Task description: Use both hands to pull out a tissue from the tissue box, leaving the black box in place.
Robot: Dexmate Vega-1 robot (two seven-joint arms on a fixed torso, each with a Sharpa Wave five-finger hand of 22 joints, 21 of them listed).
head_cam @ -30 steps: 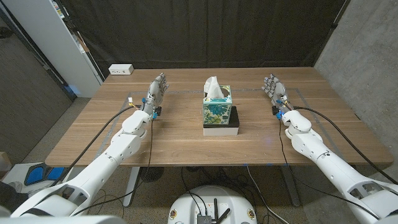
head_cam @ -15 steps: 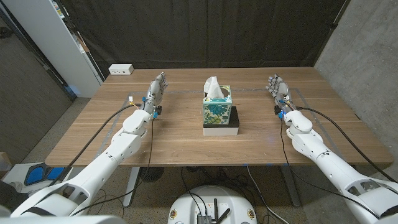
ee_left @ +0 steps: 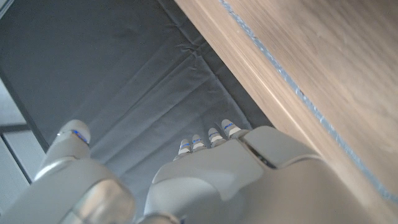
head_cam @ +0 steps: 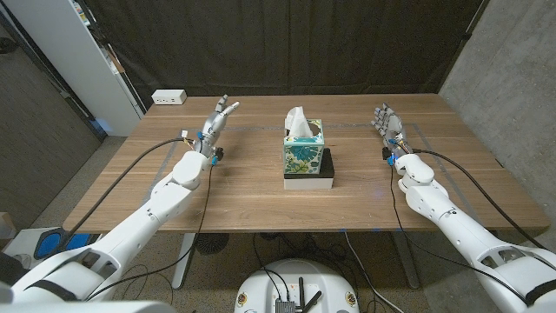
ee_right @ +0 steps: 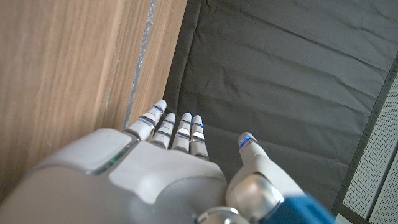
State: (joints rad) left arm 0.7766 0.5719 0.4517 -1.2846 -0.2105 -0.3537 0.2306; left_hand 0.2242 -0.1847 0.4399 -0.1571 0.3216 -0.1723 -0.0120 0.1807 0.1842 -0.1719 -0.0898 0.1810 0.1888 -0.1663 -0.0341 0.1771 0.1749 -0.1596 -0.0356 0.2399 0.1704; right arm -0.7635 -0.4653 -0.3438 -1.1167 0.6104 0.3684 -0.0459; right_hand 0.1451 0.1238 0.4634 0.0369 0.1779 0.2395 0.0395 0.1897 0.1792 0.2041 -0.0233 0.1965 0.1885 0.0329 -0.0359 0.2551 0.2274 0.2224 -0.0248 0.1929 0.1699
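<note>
Black box (head_cam: 310, 182) at frame centre on the table (head_cam: 261, 204), tissue box (head_cam: 304, 154) on it, tissue (head_cam: 299, 121) standing out of its top. My left hand (head_cam: 217, 127) left of centre, my right hand (head_cam: 387, 127) right of centre: both empty, fingers extended and apart.

One high head view, two close wrist views.
Head camera looks down over the surface (head_cam: 261, 196); each wrist camera looks along its hand toward the black curtain (ee_right: 280, 68), which all views share.
</note>
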